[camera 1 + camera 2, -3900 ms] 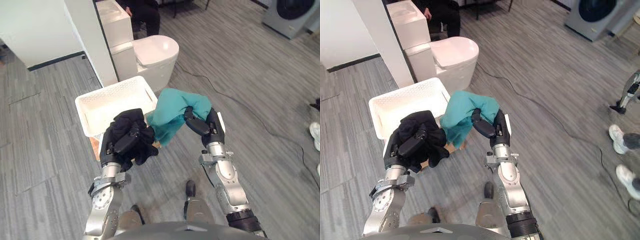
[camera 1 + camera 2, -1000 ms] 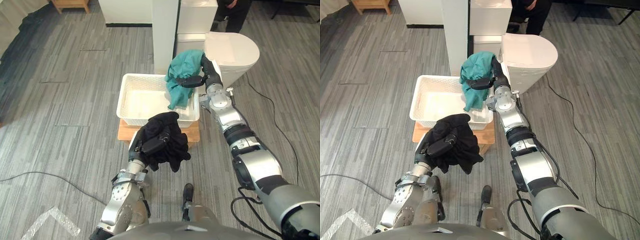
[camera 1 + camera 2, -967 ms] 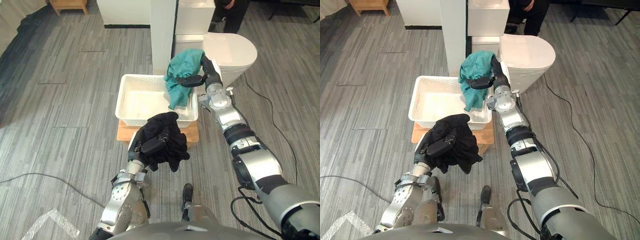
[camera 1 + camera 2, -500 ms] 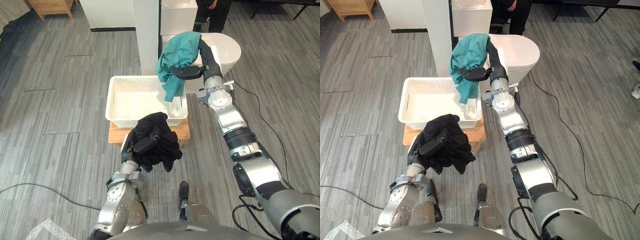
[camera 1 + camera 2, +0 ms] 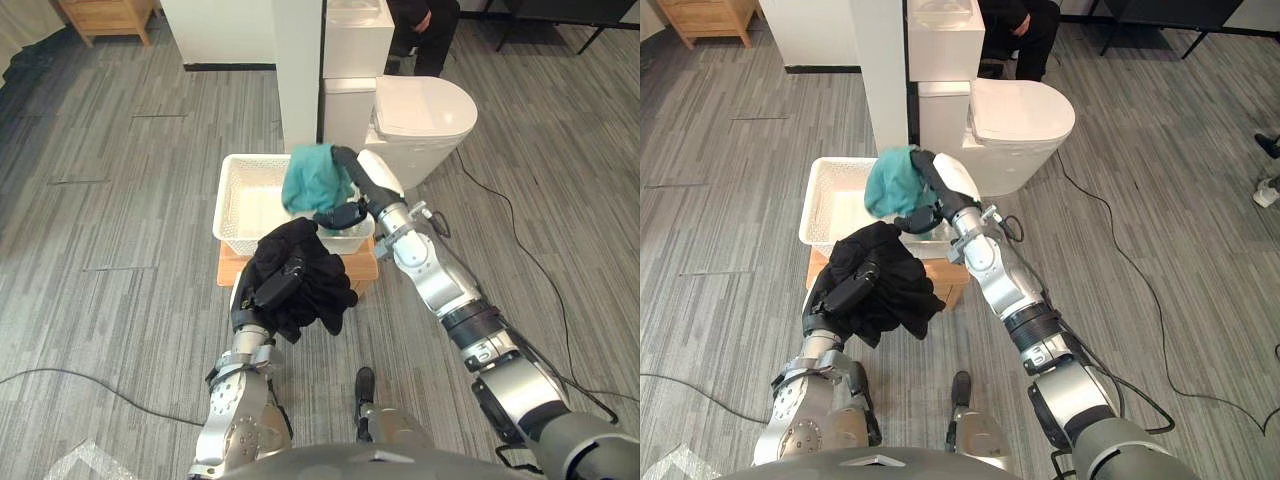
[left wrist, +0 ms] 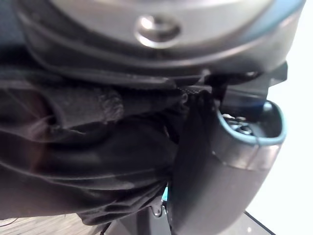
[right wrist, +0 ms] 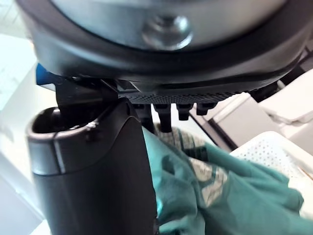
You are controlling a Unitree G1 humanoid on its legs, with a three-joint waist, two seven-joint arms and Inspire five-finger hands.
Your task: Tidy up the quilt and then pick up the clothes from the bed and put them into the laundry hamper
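Floor (image 5: pixel 120 220): grey wood-effect planks, laid across the whole room.

Toilet (image 5: pixel 425 108): white, lid closed, standing on the floor. Its white cistern (image 5: pixel 352 45) stands directly behind the bowl.

Pillar (image 5: pixel 298 70): white, square-section, upright, just beside the cistern.

Wall panel (image 5: pixel 222 30): white, with a black skirting strip along its base.

Person (image 5: pixel 422 22): seated behind the cistern in dark clothing, with one hand resting on the lap.

Bench (image 5: pixel 362 268): low, light wood, standing on the floor in front of the toilet and pillar.

Wooden furniture (image 5: pixel 105 15): light wood, at the far corner, well apart from the bench.
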